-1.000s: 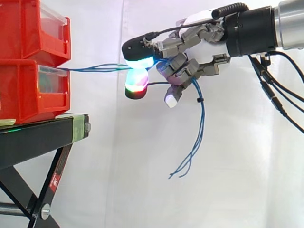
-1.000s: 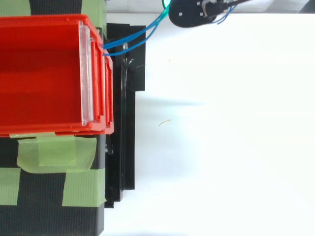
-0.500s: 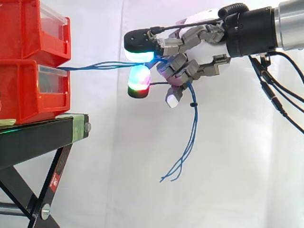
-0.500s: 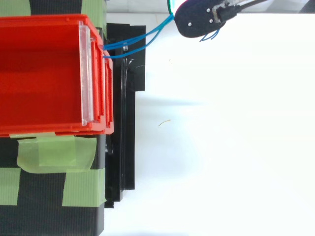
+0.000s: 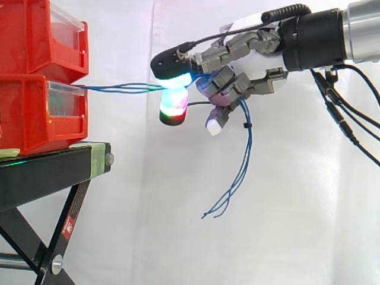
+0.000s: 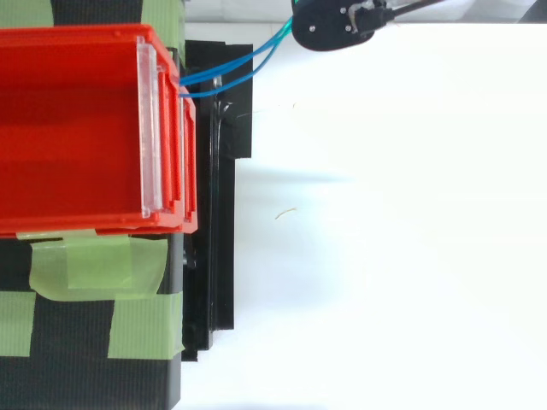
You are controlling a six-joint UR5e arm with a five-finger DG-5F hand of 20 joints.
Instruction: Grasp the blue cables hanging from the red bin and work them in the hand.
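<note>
In the side view you see the hand (image 5: 249, 59) pinching the blue cables (image 5: 119, 88) between its glowing pads (image 5: 175, 79), out past the black stand (image 5: 53, 169). The cables run level from the lower red bin (image 5: 35, 113), and their loose ends hang under the hand. In the top view they cross the stand's right edge to the hand at the upper edge.

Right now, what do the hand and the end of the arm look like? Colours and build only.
The hand has a white palm shell and grey, blocky segmented fingers. Its fingertips are thick pads with black backs, glowing cyan, green over red, and white with magenta. Behind it sits a black cylindrical wrist, then a silver arm link.
</note>
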